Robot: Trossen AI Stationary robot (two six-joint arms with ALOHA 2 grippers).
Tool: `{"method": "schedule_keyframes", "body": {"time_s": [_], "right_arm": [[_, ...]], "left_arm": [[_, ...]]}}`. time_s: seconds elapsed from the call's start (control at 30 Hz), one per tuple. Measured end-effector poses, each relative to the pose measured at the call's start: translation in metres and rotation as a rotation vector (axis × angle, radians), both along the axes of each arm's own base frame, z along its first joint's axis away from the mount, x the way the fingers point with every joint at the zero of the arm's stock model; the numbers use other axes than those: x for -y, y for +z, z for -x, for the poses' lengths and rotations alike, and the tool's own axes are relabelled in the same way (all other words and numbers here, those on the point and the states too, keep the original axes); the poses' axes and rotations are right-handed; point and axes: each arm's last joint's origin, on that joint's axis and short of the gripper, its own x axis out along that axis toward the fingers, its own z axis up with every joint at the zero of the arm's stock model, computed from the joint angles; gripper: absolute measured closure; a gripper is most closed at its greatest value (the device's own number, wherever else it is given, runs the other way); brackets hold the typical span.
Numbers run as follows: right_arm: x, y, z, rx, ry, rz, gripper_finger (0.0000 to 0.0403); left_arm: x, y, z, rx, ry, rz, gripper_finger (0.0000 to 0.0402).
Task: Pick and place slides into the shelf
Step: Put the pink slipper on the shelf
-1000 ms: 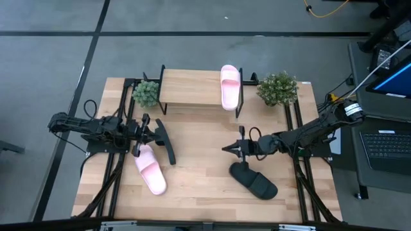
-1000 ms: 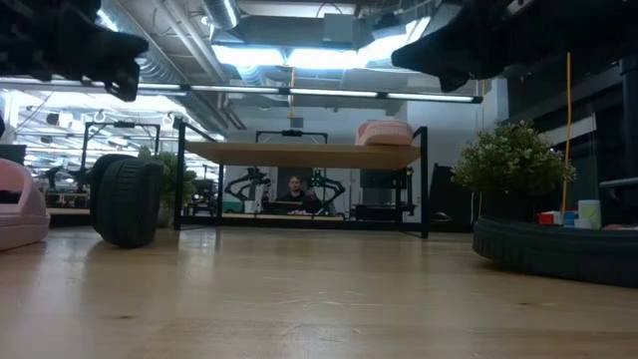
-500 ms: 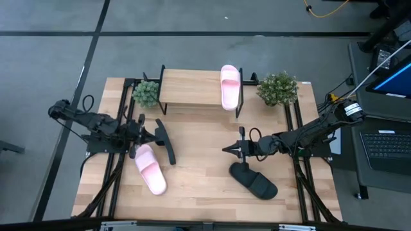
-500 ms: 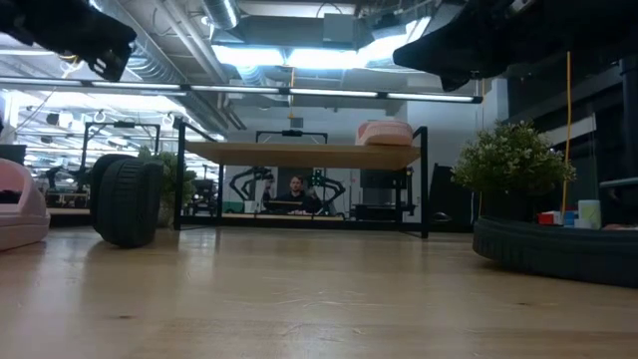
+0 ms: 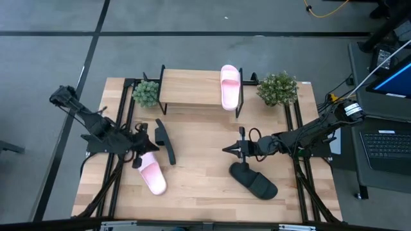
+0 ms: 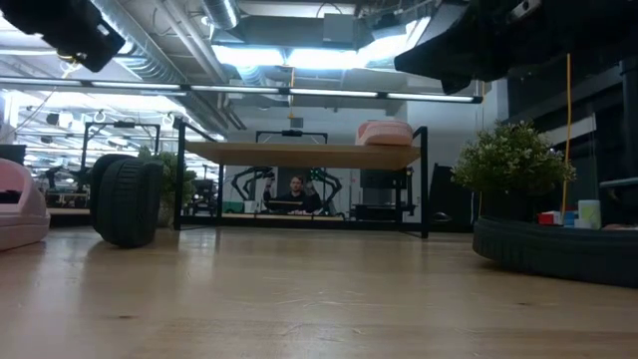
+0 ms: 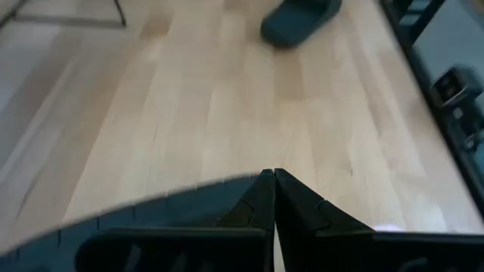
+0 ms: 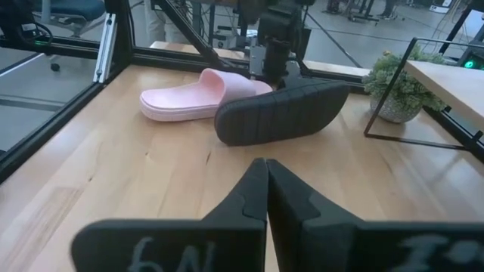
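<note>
A black slide [image 5: 166, 141] stands on its side edge on the table, with its ribbed sole [image 8: 283, 112] facing the right arm. My left gripper [image 5: 151, 133] is shut and points down toward this slide's near end. A pale pink slide [image 5: 149, 170] lies flat beside it. The second pink slide [image 5: 230, 86] lies on the right end of the shelf [image 5: 192, 96]. The second black slide [image 5: 255, 181] lies flat near the right arm. My right gripper [image 5: 226, 149] is shut and hovers just to its far left. My left gripper [image 7: 270, 177] has its shut fingertips above and just left of the standing black slide, coming from above on the table's left side. They do not touch it.
Two small potted plants [image 5: 146, 93] [image 5: 277, 88] flank the shelf at the far edge. Bare wood lies between the two arms and along the near edge. Black frame rails run down both sides of the table. In the low view, a person [image 6: 296, 189] sits in the room behind.
My left arm has folded back, its elbow swinging toward the far edge. Its gripper has drawn a little toward the table's near edge. The black slide has stayed standing on its edge. The right arm has kept still.
</note>
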Motion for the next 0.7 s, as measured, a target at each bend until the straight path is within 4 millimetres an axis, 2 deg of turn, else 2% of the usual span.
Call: {"method": "schedule_keyframes", "body": {"time_s": [0.2, 0.37, 0.53, 0.7], "right_arm": [[0.001, 0.0, 0.0, -0.003, -0.002, 0.002, 0.0398], [0.001, 0.0, 0.0, -0.003, -0.002, 0.002, 0.0398], [0.001, 0.0, 0.0, -0.003, -0.002, 0.003, 0.0398], [0.001, 0.0, 0.0, -0.004, -0.003, -0.001, 0.0398]], "left_arm": [[0.015, 0.017, -0.005, -0.166, 0.079, 0.007, 0.0402], [0.031, 0.028, -0.012, -0.216, 0.092, 0.014, 0.0402], [0.054, 0.021, -0.017, -0.344, 0.126, 0.1, 0.0402], [0.078, 0.015, -0.021, -0.485, 0.255, 0.062, 0.0401]]}}
